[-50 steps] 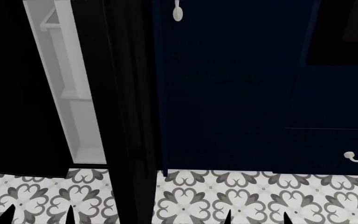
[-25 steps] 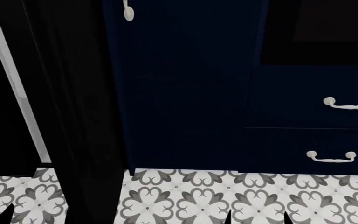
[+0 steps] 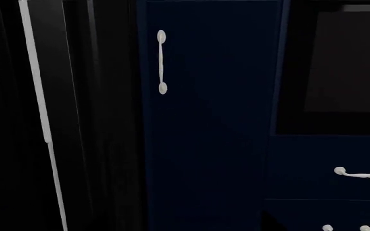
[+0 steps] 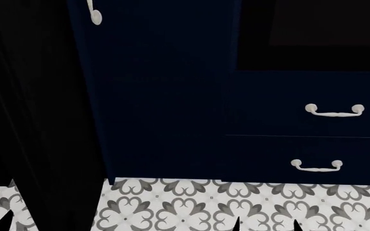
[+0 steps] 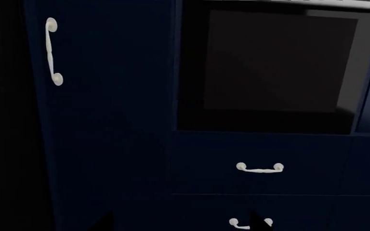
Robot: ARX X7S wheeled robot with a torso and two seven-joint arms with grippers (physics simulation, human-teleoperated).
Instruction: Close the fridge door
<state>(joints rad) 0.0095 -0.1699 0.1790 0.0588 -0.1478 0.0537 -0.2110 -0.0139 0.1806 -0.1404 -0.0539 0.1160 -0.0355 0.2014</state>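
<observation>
The fridge door is a glossy black slab at the left of the head view, standing open and reaching out over the floor toward me. In the left wrist view only a thin strip of the fridge door's light grey lining shows between black surfaces. My left gripper is low at that door's near edge; one fingertip shows and the other is lost against the black. My right gripper is open over the floor with nothing between its fingers. Both grippers face the cabinets, left and right.
To the right of the fridge is a tall navy cabinet door with a white handle. Further right are a dark oven window and two navy drawers with white handles. Patterned floor tiles lie below.
The head view has swung right. The fridge's grey inner lining has slid out of it at the left, and the navy cabinet and drawers have shifted left. Neither gripper has taken hold of anything.
</observation>
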